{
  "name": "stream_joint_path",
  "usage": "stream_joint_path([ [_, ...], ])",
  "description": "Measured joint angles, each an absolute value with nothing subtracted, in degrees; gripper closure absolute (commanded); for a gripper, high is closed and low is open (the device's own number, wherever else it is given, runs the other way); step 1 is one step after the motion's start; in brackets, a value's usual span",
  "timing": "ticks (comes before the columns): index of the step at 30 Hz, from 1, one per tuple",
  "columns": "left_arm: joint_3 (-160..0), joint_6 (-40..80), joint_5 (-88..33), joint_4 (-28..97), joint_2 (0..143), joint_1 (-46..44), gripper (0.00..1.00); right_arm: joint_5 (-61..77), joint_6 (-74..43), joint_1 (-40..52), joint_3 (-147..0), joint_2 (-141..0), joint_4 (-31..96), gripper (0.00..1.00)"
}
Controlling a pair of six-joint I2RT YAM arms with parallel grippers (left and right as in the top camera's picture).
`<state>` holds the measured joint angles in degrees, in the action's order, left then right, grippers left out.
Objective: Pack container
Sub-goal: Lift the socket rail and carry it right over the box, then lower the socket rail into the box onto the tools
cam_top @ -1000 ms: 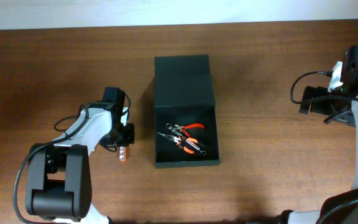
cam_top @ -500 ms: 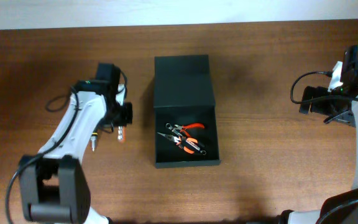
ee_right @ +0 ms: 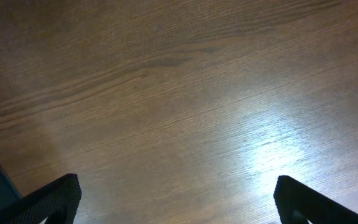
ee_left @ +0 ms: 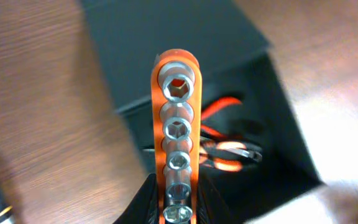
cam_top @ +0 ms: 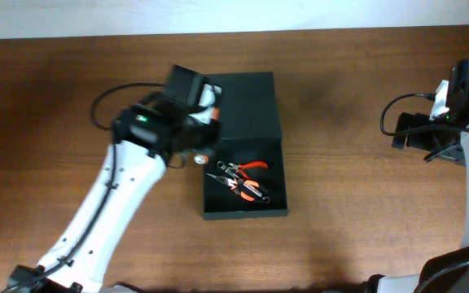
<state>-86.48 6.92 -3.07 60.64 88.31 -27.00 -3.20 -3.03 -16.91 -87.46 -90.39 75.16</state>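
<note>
Left fingers (ee_left: 145, 204), clamping socket rail (ee_left: 178, 134), moved over matte black container (cam_top: 247, 102); right fingers (ee_right: 48, 202) apart.

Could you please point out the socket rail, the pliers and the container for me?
socket rail (ee_left: 178, 129): left wrist view, on a socket near mid-length.
orange-handled pliers (cam_top: 253, 166): overhead view, on an orange handle.
container (cam_top: 251, 106): overhead view, on the bare flap lid.
</note>
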Motion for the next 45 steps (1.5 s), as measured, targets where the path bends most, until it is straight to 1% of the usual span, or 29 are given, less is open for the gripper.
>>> stream_joint_path([
  [5, -86.5, 6.9, -3.2, 59.9, 88.4, -32.8, 0.95, -3.2, -3.0, -16.9, -87.5, -90.4, 75.2, 0.01],
  [10, -86.5, 6.9, -3.2, 59.3, 89.0, -35.2, 0.95, -3.2, -3.0, -16.9, -87.5, -90.4, 75.1, 0.01],
  [18, -86.5, 6.9, -3.5, 59.2, 97.7, -35.5, 0.95, -3.2, -3.0, -16.9, -87.5, -90.4, 75.1, 0.01],
  [25, -86.5, 6.9, -7.6, 60.2, 104.4, -35.6, 0.94, -3.2, -3.0, -16.9, -87.5, -90.4, 75.1, 0.01],
  [27, -86.5, 6.4, -8.3, 60.9, 104.9, -35.6, 0.93, -3.2, -3.0, -16.9, -87.5, -90.4, 75.1, 0.01],
  [29, -86.5, 4.5, -8.6, 61.7, 105.0, -35.6, 0.90, -3.2, -3.0, -16.9, -87.5, -90.4, 75.2, 0.01],
  [35, -86.5, -2.2, -9.1, 62.7, 106.5, -35.6, 0.90, -3.2, -3.0, -16.9, -87.5, -90.4, 75.2, 0.01],
  [45, -86.5, -5.7, -9.2, 62.5, 114.3, -35.6, 0.90, -3.2, -3.0, -16.9, -87.5, -90.4, 75.1, 0.01],
])
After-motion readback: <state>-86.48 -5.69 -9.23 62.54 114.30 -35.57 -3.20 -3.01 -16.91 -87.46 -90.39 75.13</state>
